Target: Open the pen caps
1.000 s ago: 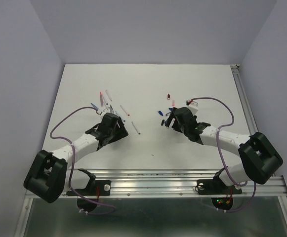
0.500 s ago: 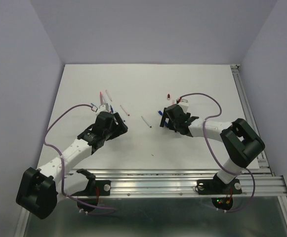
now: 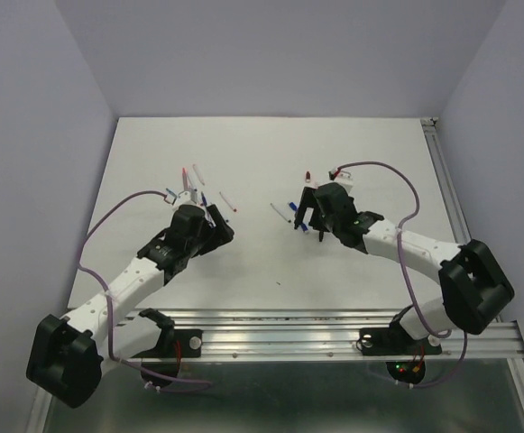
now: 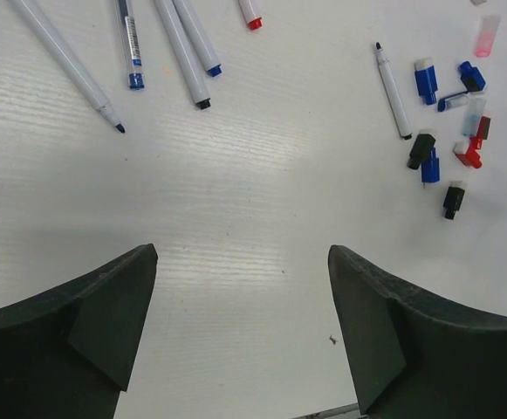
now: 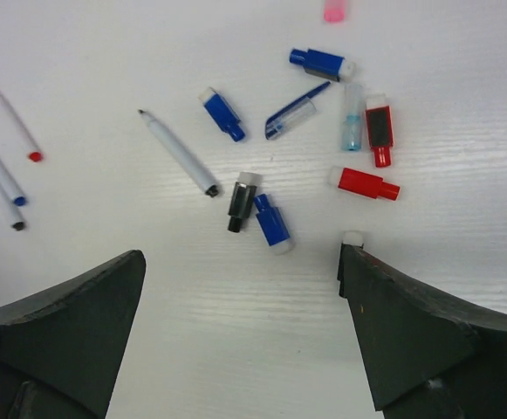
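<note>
Left fingers [image 4: 105, 323]: spread wide and empty above bare counter [image 4: 236, 201], probably free to take a barrel.
Right fingers [image 5: 410, 340]: spread and empty, hanging right over the caps, probably placed to drop or pick one.
Caps [image 5: 273, 220]: a loose heap of blue, black and red, off their pens, on the right arm's side.
Loose pen [image 5: 179, 155]: bare-tipped, just beside the heap.
Pens [image 4: 183, 48]: fanned out farther left, tips showing, well apart from the caps. They look sorted by arm.
</note>
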`<state>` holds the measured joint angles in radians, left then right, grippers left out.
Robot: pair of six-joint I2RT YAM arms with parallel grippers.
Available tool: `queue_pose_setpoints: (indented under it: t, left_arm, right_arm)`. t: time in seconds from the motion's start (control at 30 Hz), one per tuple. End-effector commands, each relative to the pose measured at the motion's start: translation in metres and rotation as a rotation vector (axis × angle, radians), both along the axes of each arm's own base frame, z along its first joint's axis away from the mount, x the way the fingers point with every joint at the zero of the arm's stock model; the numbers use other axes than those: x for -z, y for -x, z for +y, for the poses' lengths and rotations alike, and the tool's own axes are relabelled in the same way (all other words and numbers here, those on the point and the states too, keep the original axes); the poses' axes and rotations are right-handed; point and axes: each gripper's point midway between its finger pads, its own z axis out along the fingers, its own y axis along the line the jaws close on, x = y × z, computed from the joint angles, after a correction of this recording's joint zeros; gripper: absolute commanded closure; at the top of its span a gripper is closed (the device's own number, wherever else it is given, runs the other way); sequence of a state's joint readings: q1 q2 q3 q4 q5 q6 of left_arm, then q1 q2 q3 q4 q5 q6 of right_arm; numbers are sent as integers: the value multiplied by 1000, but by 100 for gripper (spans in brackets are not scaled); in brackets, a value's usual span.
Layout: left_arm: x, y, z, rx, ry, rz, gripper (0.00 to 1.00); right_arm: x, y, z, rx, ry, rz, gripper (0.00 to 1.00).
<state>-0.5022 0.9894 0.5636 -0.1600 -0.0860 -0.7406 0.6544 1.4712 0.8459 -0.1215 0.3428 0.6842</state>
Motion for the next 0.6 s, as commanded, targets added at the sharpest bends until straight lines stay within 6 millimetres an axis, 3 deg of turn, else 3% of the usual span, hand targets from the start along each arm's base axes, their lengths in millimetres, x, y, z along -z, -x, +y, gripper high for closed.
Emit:
queue_pose_setpoints:
  t: [0.0,0.07,0.3,0.57]
  left_arm:
    - [-32,-8,-1,-6,32,-84,7]
    - [-33,-7,1,-18,33,-85,1]
    - [-49,-4,10,-65,54,-124,1]
    - [-72,1,24,-130,71,-192,1]
  right_arm:
    - [-40,4,-8,0,-46,-100,0]
    - [-55,10,-13,6,-81,-141,0]
    - [-87,32,-35,89,-215,-236,0]
    - [-98,47,-58,141,-260,-319,0]
